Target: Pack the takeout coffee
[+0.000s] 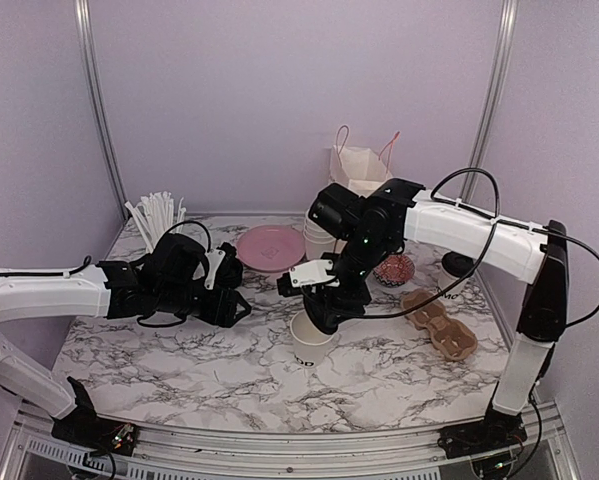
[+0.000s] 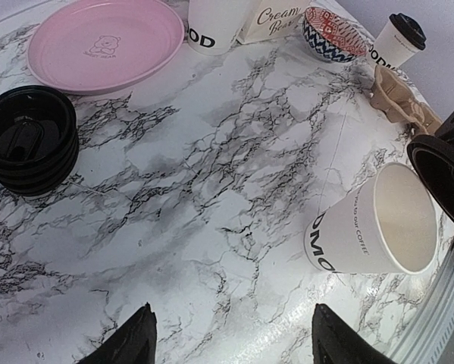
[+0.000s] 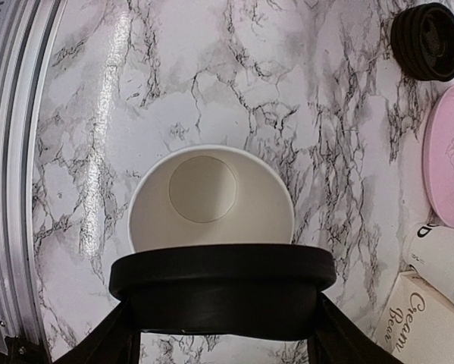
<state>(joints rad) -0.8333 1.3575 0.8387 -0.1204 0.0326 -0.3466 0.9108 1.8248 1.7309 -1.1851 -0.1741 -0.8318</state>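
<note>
**Lid poised over open cup, not yet seated**

At the lower centre of the top view an open cup stands upright on the marble table, empty as far as the right wrist camera shows. Directly over it the right gripper clamps a black lid between its two fingers. In the right wrist view the lid overlaps only the lower edge of the cup's mouth and most of the rim stays uncovered. I cannot tell whether lid and rim touch.

To the left of the cup in the top view, the left gripper hovers low over bare marble, jaws spread wide with nothing between them.

Further back, a stack of spare lids sits at the left of the left wrist view, and a cardboard carrier lies at the right of the top view. Beyond these are a pink plate, a patterned bowl and a lidded cup at the upper right of the left wrist view. Against the back wall stand the stacked lidless cups, a paper bag and, at upper left, the straws.

The step in hand looks like capping this cup, an early stage of packing. The next move likely calls for centring the lid over the whole rim, keeping it level and pressing down evenly. The free gripper might steady the cup wall so that the light cup does not tip.
</note>
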